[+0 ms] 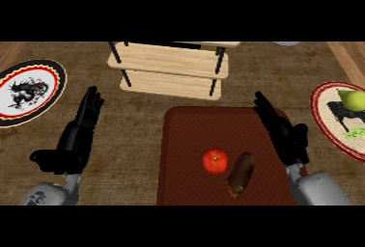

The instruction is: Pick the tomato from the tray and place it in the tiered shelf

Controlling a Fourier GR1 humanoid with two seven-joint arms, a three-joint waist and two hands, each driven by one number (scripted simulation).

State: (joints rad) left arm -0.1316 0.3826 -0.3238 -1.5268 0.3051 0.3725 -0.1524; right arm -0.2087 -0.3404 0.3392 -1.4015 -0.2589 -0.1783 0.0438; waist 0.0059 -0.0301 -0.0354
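Nearest me, both grey forearms come in from the lower edge: my left hand (71, 140) rests over bare bench (121, 125) to the left of the tray, fingers straight and holding nothing, while my right hand (284, 129) hangs over the tray's right edge, fingers likewise straight and empty. Between them lies the dark red tray (185, 144), flat, rectangular, with a fine woven-looking texture. On it sits the tomato (215, 161), round, glossy and red, just beside a long dark eggplant (240, 174) to its right. I judge the tomato light, smooth-skinned, a little slippery and easily bruised, so I would curl fingers and thumb around its widest part from above, approaching from the left side away from the eggplant. Farther out, two round patterned plates flank the scene, the left plate (28, 91) bare, the right plate (335, 120) carrying a green pear (352, 100). Beyond the tray stands the tiered shelf (171, 70), pale wooden boards on thin black posts.
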